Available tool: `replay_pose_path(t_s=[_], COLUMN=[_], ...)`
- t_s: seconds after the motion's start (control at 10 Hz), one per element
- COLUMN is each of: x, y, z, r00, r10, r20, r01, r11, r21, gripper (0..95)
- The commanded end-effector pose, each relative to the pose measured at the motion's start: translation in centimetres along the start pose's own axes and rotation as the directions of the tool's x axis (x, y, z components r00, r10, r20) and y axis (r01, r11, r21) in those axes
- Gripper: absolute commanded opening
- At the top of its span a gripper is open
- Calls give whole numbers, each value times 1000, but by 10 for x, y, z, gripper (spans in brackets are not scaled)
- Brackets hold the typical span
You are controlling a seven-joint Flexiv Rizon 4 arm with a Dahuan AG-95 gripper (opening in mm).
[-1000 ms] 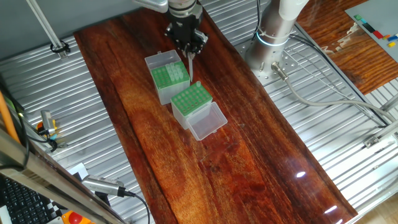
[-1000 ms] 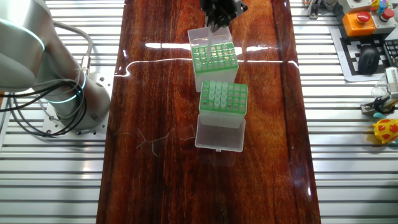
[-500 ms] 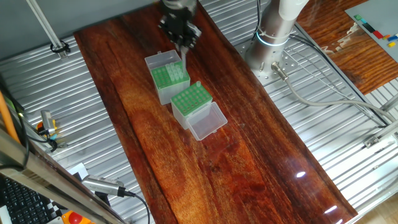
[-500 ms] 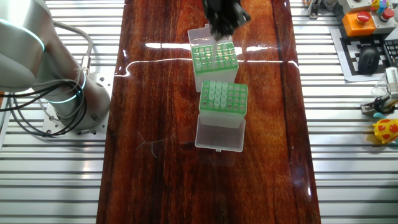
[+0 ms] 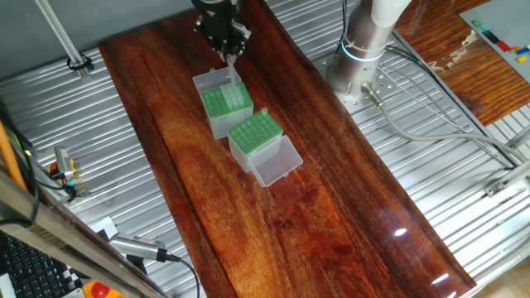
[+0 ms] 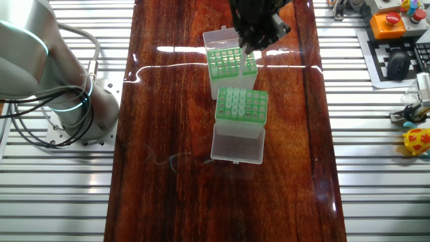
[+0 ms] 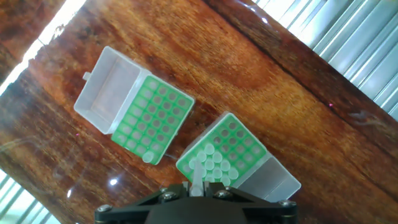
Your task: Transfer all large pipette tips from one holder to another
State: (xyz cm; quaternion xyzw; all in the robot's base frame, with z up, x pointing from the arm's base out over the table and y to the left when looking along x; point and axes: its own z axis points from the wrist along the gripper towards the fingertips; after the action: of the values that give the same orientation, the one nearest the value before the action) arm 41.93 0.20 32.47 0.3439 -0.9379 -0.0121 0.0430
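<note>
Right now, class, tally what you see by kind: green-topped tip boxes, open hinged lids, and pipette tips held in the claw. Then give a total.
Green-topped tip boxes: 2
Open hinged lids: 2
Pipette tip held in the claw: 1
Total: 5

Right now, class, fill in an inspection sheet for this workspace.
Surface: dark glossy wooden board, glare patches.
Job's things: source holder partly filled with tips; receiving holder shows one tip; both lids open.
Clutter: nothing seen on the board.
End effector: shut on one pipette tip.
Cables: dark cables by the arm base, off the board.
Surroundings: ribbed metal table.
</note>
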Motion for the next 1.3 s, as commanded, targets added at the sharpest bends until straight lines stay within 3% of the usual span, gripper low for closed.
replay_pose_path(t_s=[0.1, 0.5, 1.0, 1.3], x=[-3, -11, -9, -8], y=[-7, -35, -37, -35], z=[-1, 14, 36, 42], r00=[1000, 1000, 1000, 1000], r10=[1, -17, -26, -21], r20=[-12, 5, 12, 13], r01=[-1, 17, 25, 20], r11=[1000, 999, 999, 999], r21=[28, 30, 32, 34], gripper=[0, 0, 0, 0])
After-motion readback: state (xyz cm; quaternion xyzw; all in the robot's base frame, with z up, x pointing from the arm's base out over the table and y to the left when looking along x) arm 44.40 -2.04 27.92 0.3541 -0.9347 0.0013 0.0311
